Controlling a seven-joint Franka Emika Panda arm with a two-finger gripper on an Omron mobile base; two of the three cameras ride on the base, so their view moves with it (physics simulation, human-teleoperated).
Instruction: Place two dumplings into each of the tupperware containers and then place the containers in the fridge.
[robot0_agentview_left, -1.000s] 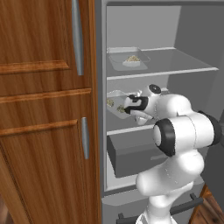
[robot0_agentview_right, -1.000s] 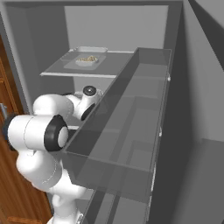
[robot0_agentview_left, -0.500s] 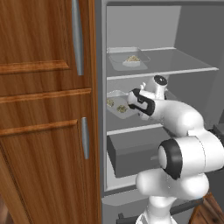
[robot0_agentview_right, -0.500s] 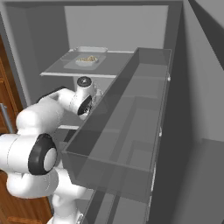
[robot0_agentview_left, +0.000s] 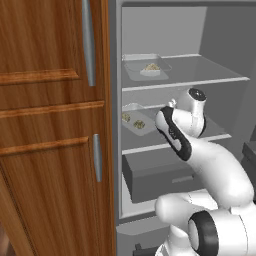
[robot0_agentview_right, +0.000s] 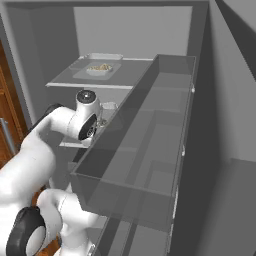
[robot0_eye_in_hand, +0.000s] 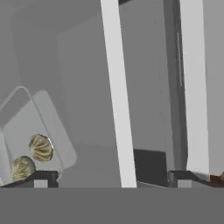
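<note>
Tall grey fridge (robot0_agentview_left: 227, 30) stands open beside the wooden cabinets (robot0_agentview_left: 50, 125). Upper glass shelf (robot0_agentview_left: 210, 75) carries one shallow translucent plastic tupperware container (robot0_agentview_left: 146, 66) with pale beige dumplings (robot0_agentview_left: 152, 66) inside. Second translucent container (robot0_agentview_left: 134, 120) sits on the middle glass shelf (robot0_agentview_left: 220, 136), toward its left front, holding two pleated tan dumplings (robot0_eye_in_hand: 40, 147). In the hand view the two-finger gripper (robot0_eye_in_hand: 111, 179) has its tips spread wide apart with nothing between them: released, clear of the tray, which lies off to one side of it. Arm reaches into the fridge at middle-shelf height, wrist near the shelf edge. Both trays look loaded and shelved, so the task reads as close to done. Risks, as judged: on pulling out, the elbow or wrist could clip the middle shelf edge or nudge the lower container, sliding it toward the front lip; the grey drawer (robot0_agentview_left: 155, 175) juts out below and the clear door bin (robot0_agentview_right: 145, 150) crowds the arm's side.
</note>
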